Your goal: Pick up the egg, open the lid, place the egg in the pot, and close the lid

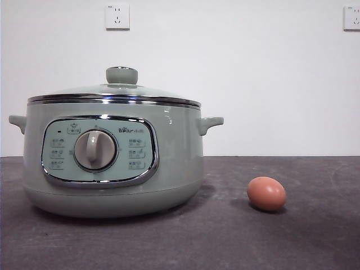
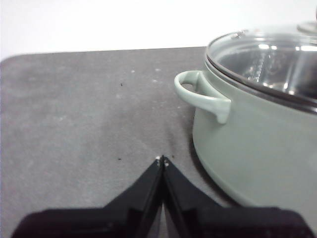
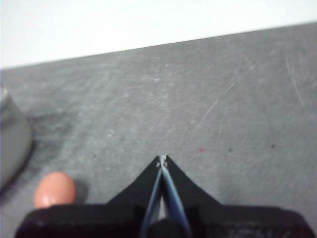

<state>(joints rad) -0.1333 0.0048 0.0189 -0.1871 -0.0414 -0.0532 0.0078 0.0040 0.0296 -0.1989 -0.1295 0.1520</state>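
The sage-green pot (image 1: 112, 163) stands left of centre in the front view, its glass lid (image 1: 115, 90) seated on it with the green knob up. A reddish-brown egg (image 1: 266, 193) lies on the dark table to the pot's right. In the left wrist view my left gripper (image 2: 162, 159) is shut and empty, hovering beside the pot (image 2: 257, 144) near one side handle (image 2: 200, 94); the lid (image 2: 267, 54) shows closed. In the right wrist view my right gripper (image 3: 162, 158) is shut and empty above bare table, with the egg (image 3: 53, 189) off to one side.
A white wall with two power sockets (image 1: 117, 16) stands behind the dark grey table (image 1: 281, 242). The pot's edge (image 3: 12, 144) shows at the side of the right wrist view, close to the egg.
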